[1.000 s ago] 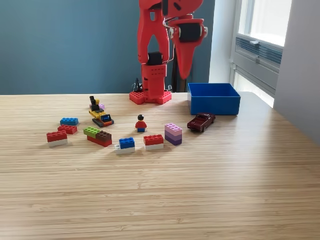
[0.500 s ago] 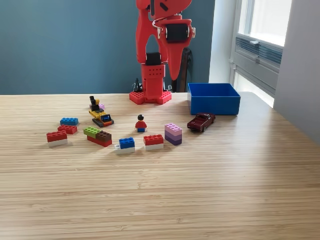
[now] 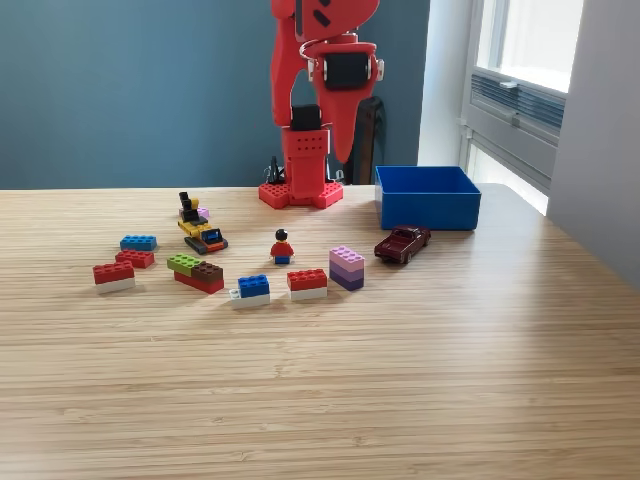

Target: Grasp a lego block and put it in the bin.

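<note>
Several lego blocks lie in a loose row on the wooden table: a pink and purple stack (image 3: 347, 267), a red and white block (image 3: 307, 283), a blue and white block (image 3: 251, 289), a green, brown and red cluster (image 3: 197, 271). The blue bin (image 3: 426, 196) stands at the back, toward the exterior view's right, and looks empty from here. My red gripper (image 3: 340, 152) hangs high, pointing down beside the arm's column, left of the bin and well behind the blocks. Its jaws taper together to one tip and hold nothing.
A dark red toy car (image 3: 402, 243) sits just in front of the bin. A minifigure (image 3: 282, 246) and a yellow toy vehicle (image 3: 204, 236) stand among the blocks. Further blocks (image 3: 113, 276) lie at the left. The red studded arm base (image 3: 300, 194) is at the back.
The gripper has swung to the exterior view's left, from above the bin's left edge to just right of the arm's column. Nothing on the table has moved.
</note>
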Controlling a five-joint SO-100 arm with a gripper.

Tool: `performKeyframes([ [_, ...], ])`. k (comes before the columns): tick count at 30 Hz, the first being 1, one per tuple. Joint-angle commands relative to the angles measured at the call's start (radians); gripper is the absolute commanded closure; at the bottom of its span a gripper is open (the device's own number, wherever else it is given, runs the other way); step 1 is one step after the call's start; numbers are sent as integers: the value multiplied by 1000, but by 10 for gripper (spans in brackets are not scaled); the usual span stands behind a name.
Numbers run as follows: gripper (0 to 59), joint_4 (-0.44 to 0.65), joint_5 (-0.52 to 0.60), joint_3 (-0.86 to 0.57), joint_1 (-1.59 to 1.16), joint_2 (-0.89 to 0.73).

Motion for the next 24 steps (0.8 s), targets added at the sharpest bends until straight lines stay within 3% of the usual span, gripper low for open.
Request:
performKeyframes([
  [1, 585, -28, -57, -5, 97, 21],
  [13, 585, -304, -301, 219, 302, 32],
  [24, 585, -308, -282, 339, 117, 35],
])
